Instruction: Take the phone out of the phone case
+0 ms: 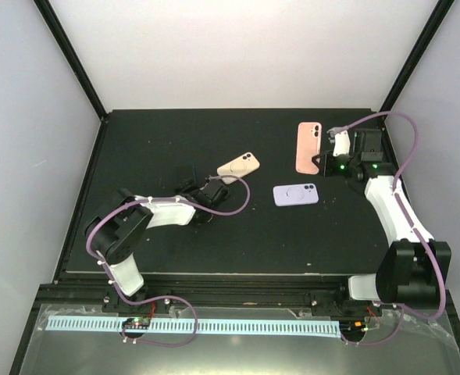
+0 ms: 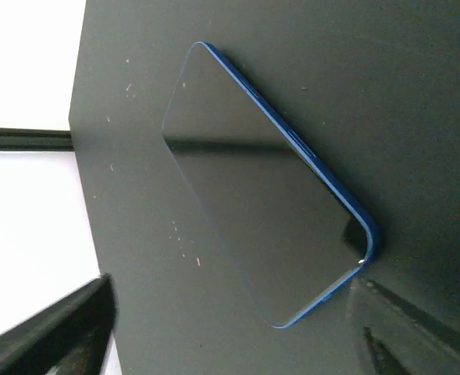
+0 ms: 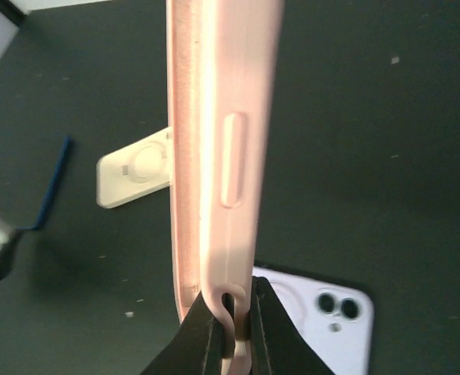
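The right tool [image 3: 233,308] is pinching the pink case [image 3: 222,141] by its thin wall alone, risking a slip, while the left tool [image 2: 236,285] is hanging released over the blue phone [image 2: 261,195].

Bright, soft light comes from above. The white walls [image 1: 237,55] glow, and the black table [image 1: 214,234] looks dark. The phone screen [image 2: 253,211] shines like a mirror. The left fingers [image 2: 50,336] at 7 o'clock look fuzzy. The pink case [image 3: 214,156], so close, is blurry at 12 o'clock.
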Tool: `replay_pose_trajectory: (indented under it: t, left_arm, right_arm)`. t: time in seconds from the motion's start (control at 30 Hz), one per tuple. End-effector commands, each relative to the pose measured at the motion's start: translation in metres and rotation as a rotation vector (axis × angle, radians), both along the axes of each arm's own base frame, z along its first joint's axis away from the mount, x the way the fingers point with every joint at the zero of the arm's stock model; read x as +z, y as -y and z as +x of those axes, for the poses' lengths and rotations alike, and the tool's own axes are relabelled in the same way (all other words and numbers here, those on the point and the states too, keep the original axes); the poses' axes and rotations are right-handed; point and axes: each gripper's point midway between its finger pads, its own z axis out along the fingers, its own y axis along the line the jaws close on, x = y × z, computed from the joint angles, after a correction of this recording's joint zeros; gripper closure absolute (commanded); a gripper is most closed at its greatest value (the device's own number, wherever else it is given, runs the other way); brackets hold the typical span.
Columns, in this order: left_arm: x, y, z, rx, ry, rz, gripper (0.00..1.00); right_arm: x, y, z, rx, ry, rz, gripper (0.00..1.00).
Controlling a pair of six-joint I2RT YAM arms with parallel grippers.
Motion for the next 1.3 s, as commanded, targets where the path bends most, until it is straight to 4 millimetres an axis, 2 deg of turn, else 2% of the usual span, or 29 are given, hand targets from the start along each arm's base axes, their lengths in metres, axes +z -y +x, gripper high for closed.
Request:
replay_pose_trajectory:
  t: [0.0,0.17,0.27,0.33,0.4,0.63,0.83,0.93,1.0,1.03,1.13,1.17,1.27]
  left_arm:
    - [0.024,0.014,-0.003,0.031,0.008,-0.180,0.10]
    - [0.039,0.035,-0.004,-0.001,-0.003,-0.349,0.07]
    - [0.047,0.061,0.000,-0.047,-0.045,-0.475,0.02]
    - [0.048,0.082,0.003,-0.073,-0.091,-0.557,0.01]
    - [0.048,0.099,0.008,-0.095,-0.137,-0.606,0.01]
    - [0.036,0.136,0.037,-0.124,-0.282,-0.687,0.01]
    - [0.022,0.149,0.070,-0.117,-0.339,-0.734,0.01]
    - [0.017,0.153,0.083,-0.121,-0.360,-0.741,0.01]
    - [0.012,0.153,0.089,-0.119,-0.362,-0.732,0.01]
    - [0.011,0.153,0.092,-0.126,-0.362,-0.731,0.01]
    - [0.004,0.152,0.099,-0.125,-0.368,-0.716,0.01]
    - [0.003,0.151,0.102,-0.123,-0.367,-0.713,0.01]
    - [-0.002,0.147,0.109,-0.118,-0.370,-0.707,0.01]
  right_arm:
    - [-0.011,0.034,0.016,0.038,-0.005,-0.194,0.99]
    - [-0.049,0.074,0.034,0.036,-0.143,-0.313,0.99]
    - [-0.073,0.096,0.043,0.038,-0.239,-0.348,0.99]
    - [-0.085,0.104,0.050,0.047,-0.293,-0.359,0.99]
    - [-0.096,0.123,0.051,0.028,-0.367,-0.344,0.99]
    - [-0.121,0.139,0.062,0.043,-0.500,-0.301,0.98]
    - [-0.150,0.145,0.068,0.038,-0.579,-0.300,0.92]
    - [-0.154,0.149,0.070,0.015,-0.578,-0.307,0.80]
    - [-0.150,0.152,0.070,-0.006,-0.559,-0.314,0.63]
    - [-0.148,0.154,0.069,-0.018,-0.546,-0.322,0.58]
    - [-0.136,0.157,0.062,-0.042,-0.497,-0.354,0.50]
    - [-0.126,0.157,0.058,-0.050,-0.471,-0.365,0.48]
    - [-0.109,0.151,0.043,-0.050,-0.425,-0.367,0.46]
